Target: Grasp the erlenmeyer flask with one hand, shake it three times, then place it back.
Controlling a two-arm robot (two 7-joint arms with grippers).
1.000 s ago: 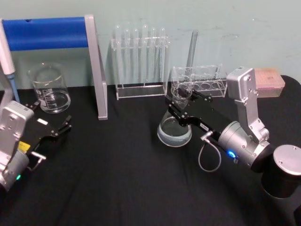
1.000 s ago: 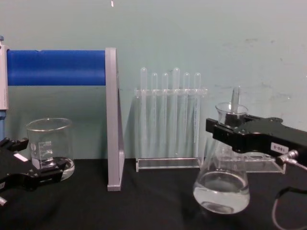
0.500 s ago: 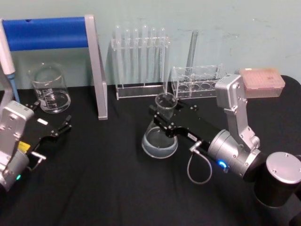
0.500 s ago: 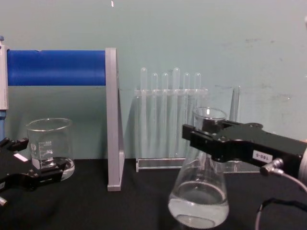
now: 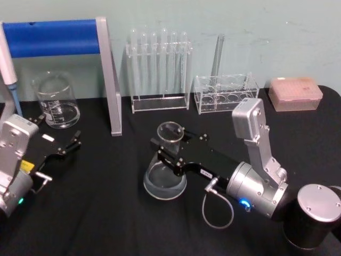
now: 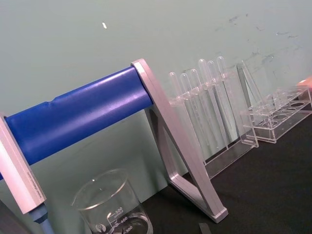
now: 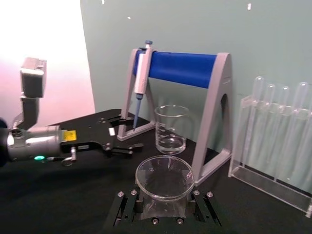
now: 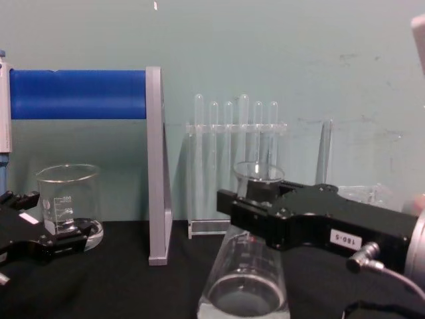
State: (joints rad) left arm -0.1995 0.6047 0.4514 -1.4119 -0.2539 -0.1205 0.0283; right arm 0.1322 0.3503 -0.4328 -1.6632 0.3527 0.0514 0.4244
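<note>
The erlenmeyer flask (image 5: 165,178) is a clear cone with a little liquid in its wide base, near the table's middle. My right gripper (image 5: 169,151) is shut on its neck just under the flared rim. In the chest view the flask (image 8: 244,282) leans slightly, its base cut off by the lower edge, and the black right gripper (image 8: 251,205) clamps the neck. The right wrist view looks down into the flask's mouth (image 7: 165,177) between the fingers (image 7: 126,205). My left gripper (image 5: 59,143) rests open at the table's left, holding nothing.
A glass beaker (image 5: 55,101) stands at the back left under a blue-barred stand (image 5: 106,74) that holds a pipette (image 7: 140,83). A rack of test tubes (image 5: 160,69), a low clear rack (image 5: 225,93) and a pink tip box (image 5: 295,93) line the back.
My right gripper has carried the flask leftward and toward me, away from the low rack. In the chest view it has dropped lower. The left arm has not moved.
</note>
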